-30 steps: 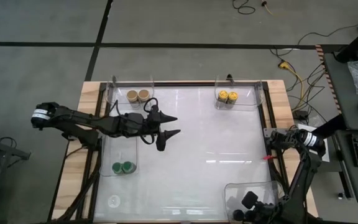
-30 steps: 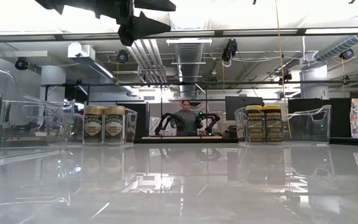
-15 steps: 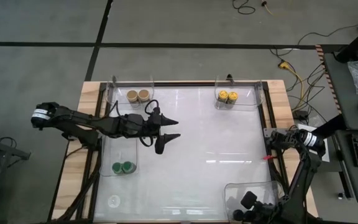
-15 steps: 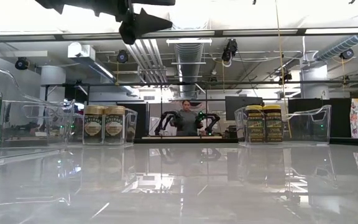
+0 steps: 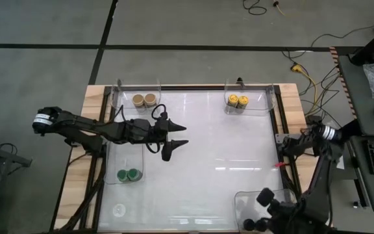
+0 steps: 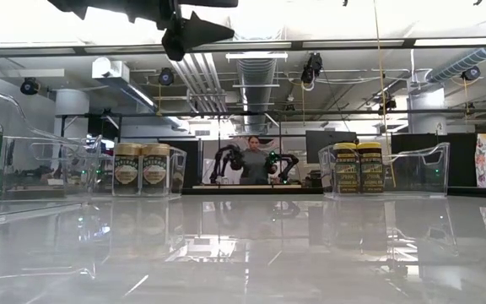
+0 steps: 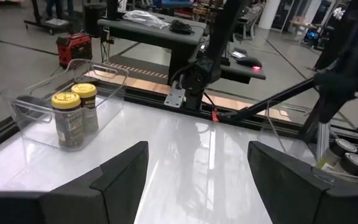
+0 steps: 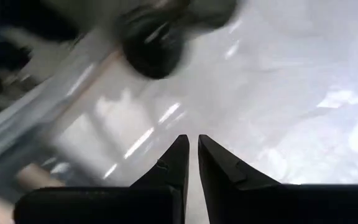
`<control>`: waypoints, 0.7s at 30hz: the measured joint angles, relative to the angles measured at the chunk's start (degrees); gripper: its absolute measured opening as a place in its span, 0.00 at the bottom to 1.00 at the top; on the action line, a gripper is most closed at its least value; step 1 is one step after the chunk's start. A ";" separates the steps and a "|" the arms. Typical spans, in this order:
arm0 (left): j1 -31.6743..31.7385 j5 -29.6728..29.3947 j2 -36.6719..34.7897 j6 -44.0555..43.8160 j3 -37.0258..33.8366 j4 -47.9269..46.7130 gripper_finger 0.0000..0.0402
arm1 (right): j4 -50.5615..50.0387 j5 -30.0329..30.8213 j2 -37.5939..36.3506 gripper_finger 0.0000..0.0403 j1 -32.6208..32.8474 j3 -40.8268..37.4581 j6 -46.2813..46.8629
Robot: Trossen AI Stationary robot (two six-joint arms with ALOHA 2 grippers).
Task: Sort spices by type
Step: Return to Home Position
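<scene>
- As the right arm folded back toward its rest, your right gripper point(image 8: 192, 138) had its fingers pressed almost together with nothing between them, so it carried no jar.
- Half a second before, that gripper had sat lower over the clear bin point(image 5: 242, 201). By this moment it had lifted and drawn off, and the arm's elbow had swung outward past the table edge.
- Just beside that gripper, the two black-lidded jars point(image 5: 254, 225) stood in the same bin, clear of the fingers.
- Your left gripper point(image 5: 186, 134) hung above the table point(image 5: 213, 149) with its fingers spread wide and empty. Over the last second it had slipped back only slightly.
- Near its wrist on one side, the two tan-lidded jars point(image 5: 143, 99) stood touching in a second bin point(image 5: 119, 97).
- Near its wrist on the other side, the two green-lidded jars point(image 5: 129, 174) stood paired in a third bin point(image 5: 119, 159).
- Well ahead of its fingertips, the two yellow-lidded jars point(image 5: 237, 101) stood side by side in a fourth bin point(image 5: 261, 101).
- No jar showed loose on the table and each lid colour kept to its own bin, so you could take the sorting as finished, judging by how things lay.
- For you, the change meant that only the retreat of both arms was left. The right arm looked only just into it and the left had barely started, as far as could be judged.
</scene>
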 joint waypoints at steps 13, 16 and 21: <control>0.10 -0.13 -0.02 4.94 0.04 -12.02 0.65 | 15.31 19.08 -24.59 0.07 -7.75 -19.63 -3.50; 1.28 -0.06 -0.09 5.11 0.04 -11.60 0.65 | 23.94 22.08 -31.16 0.07 -11.23 -26.73 -9.69; 4.55 -0.13 -0.55 7.90 0.04 -11.54 0.65 | 43.89 22.02 -41.26 0.07 -21.95 -40.25 -22.80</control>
